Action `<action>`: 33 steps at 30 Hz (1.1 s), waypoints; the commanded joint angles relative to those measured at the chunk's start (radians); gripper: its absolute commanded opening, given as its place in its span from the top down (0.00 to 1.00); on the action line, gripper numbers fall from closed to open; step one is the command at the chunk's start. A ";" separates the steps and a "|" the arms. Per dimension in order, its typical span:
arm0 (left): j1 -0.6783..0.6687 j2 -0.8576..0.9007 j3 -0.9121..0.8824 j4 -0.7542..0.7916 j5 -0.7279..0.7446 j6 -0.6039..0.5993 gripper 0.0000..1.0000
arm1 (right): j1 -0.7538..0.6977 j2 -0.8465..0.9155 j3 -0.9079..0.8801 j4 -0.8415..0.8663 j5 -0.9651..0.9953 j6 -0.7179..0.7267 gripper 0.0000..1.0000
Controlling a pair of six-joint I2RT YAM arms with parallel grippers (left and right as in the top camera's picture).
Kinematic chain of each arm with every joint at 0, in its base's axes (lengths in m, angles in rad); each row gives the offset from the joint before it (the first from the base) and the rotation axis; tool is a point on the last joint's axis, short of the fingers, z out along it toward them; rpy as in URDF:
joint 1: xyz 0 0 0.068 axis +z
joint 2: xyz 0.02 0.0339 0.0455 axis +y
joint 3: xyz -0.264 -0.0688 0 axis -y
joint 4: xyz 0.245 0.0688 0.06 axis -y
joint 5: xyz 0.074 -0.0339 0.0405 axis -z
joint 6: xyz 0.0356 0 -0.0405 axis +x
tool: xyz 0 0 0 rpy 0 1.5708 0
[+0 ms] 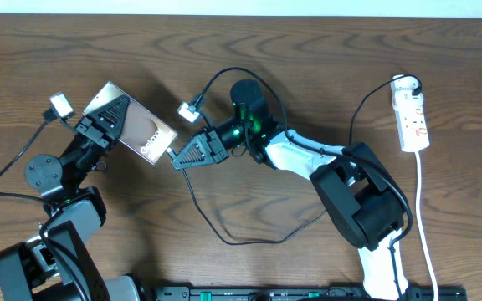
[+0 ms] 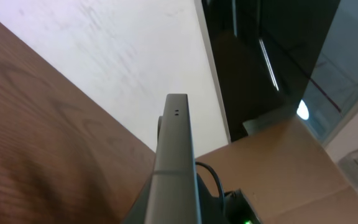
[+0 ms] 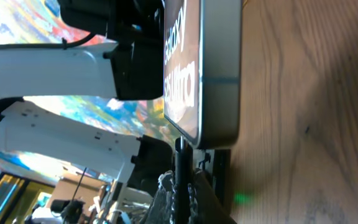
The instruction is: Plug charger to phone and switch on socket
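Dark wood-grain surface (image 1: 308, 50). White socket (image 1: 412, 121) lies flat at far right, its white cord (image 1: 420, 209) trailing toward the near edge. Black charger cable (image 1: 249, 242) loops across the middle.

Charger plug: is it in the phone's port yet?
Not yet: in the right wrist view the slim black plug tip is just off the end edge of the glossy brownish-grey phone.

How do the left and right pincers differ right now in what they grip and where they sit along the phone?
The left pincer is clamped on the phone at its unlettered end. The right pincer is closed on the charger plug at the phone's lettered end. In the overhead view, the left pincer reaches in from the lower left and the right pincer from the right. Both are shut, and both work on the same phone.
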 commanded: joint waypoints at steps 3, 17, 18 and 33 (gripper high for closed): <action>-0.016 -0.012 0.010 0.013 0.188 0.014 0.93 | -0.014 -0.004 0.018 0.012 0.033 -0.011 0.99; -0.016 -0.012 0.010 0.013 0.246 0.013 0.93 | -0.014 -0.004 0.018 0.012 0.033 -0.023 0.99; -0.016 -0.012 0.010 0.013 0.249 0.013 0.92 | -0.014 -0.004 0.018 0.012 0.033 -0.025 0.99; -0.017 -0.012 0.010 0.013 0.220 0.013 0.92 | -0.012 -0.004 0.018 0.012 0.033 -0.025 0.99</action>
